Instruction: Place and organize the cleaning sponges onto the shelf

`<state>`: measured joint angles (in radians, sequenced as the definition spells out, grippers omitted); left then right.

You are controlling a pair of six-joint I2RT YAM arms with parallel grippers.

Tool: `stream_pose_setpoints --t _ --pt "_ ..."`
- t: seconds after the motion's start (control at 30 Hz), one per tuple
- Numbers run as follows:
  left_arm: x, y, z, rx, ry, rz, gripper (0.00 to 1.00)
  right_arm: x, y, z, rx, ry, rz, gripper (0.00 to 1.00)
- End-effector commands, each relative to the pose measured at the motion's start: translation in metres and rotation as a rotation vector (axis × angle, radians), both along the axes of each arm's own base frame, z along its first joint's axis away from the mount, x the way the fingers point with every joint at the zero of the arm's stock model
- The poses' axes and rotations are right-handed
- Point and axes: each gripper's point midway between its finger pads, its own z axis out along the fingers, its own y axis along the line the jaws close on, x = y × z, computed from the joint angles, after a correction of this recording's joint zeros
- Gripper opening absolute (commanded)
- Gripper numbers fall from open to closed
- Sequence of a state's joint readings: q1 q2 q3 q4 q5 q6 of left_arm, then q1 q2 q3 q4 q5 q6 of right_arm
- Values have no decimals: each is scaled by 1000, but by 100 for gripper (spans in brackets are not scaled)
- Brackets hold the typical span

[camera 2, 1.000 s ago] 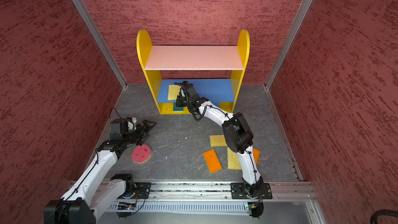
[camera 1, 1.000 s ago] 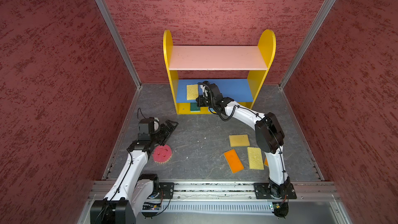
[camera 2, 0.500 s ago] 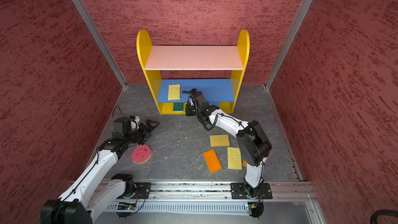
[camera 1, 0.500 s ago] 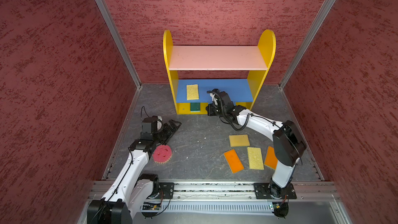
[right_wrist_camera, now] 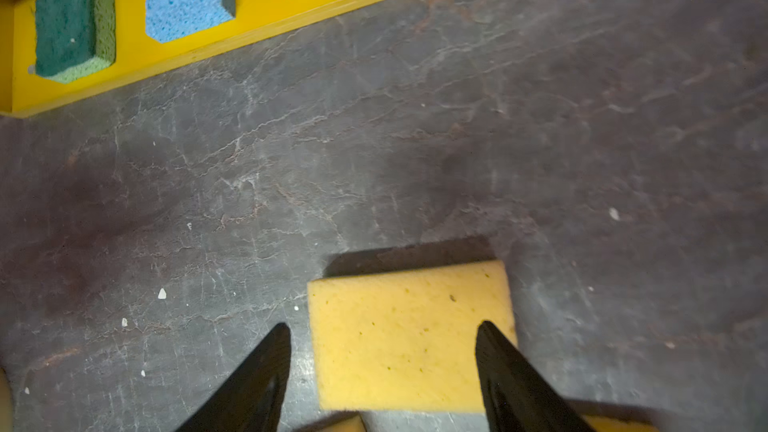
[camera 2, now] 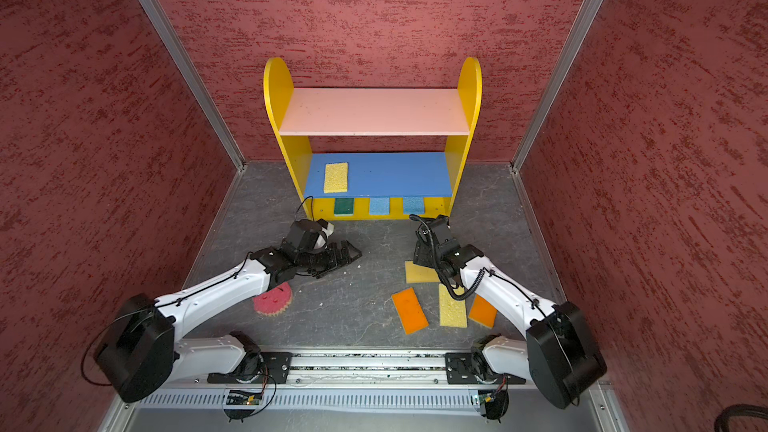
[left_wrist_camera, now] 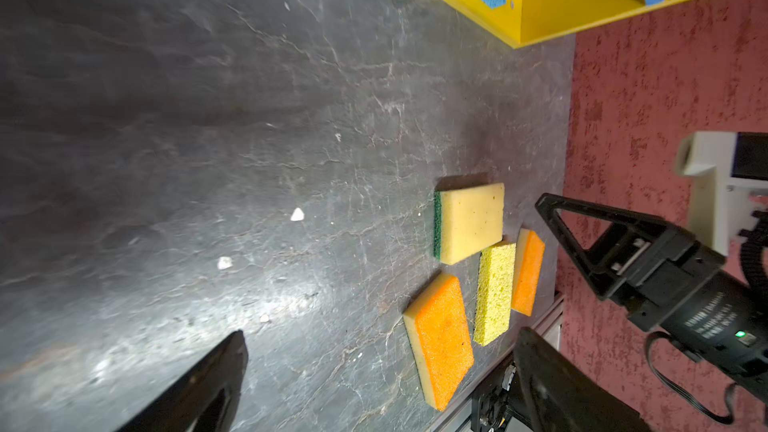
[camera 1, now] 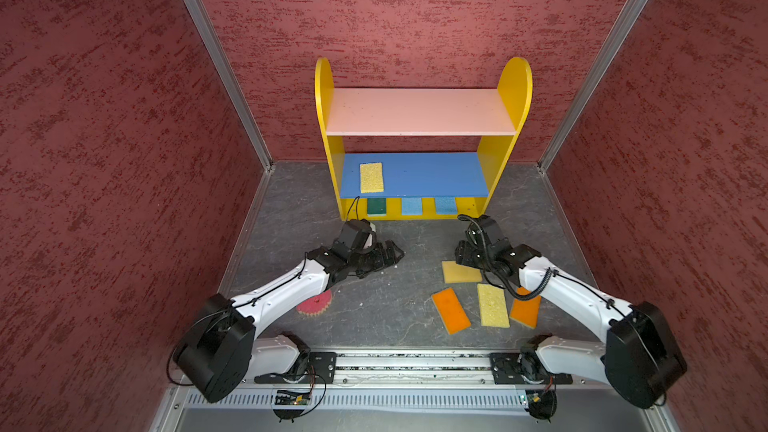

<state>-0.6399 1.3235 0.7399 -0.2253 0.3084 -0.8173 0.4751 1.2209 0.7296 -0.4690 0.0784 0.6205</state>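
Grey floor (camera 1: 386, 305) | left tool (camera 1: 392, 252) spread, empty | right tool (right_wrist_camera: 382, 326) spread over pale sponge (right_wrist_camera: 411, 351)

Pink sponge (camera 1: 316, 304) half under L arm (camera 1: 282, 289); one orange sponge (camera 1: 525, 311) partly behind R arm (camera 1: 575, 297).

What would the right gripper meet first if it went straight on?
Probably the green-backed yellow sponge on the floor: it lies just ahead, between the open fingers of the right gripper.
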Motion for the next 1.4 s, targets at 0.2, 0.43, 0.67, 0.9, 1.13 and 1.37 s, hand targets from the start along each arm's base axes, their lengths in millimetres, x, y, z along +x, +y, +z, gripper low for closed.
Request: stream_pose_setpoints --t 0.2,0.43,0.67,0.9,1.13,1.37 --pt "-4 -52 -7 -2 -17 -63 100 -6 1 -40 125 123 -55 72" --pt "-8 -37 -8 3 -17 -20 100 20 34 -47 239 114 -11 68" --pt "-5 -5 -6 47 -17 74 100 38 120 -45 156 63 238 68" --pt "-10 58 5 78 -26 251 100 26 200 -62 160 83 433 69" --pt "-23 124 22 68 -67 420 100 40 211 -27 137 -17 477 71" --pt "-24 134 7 45 -29 447 100 33 183 8 77 -80 456 73"
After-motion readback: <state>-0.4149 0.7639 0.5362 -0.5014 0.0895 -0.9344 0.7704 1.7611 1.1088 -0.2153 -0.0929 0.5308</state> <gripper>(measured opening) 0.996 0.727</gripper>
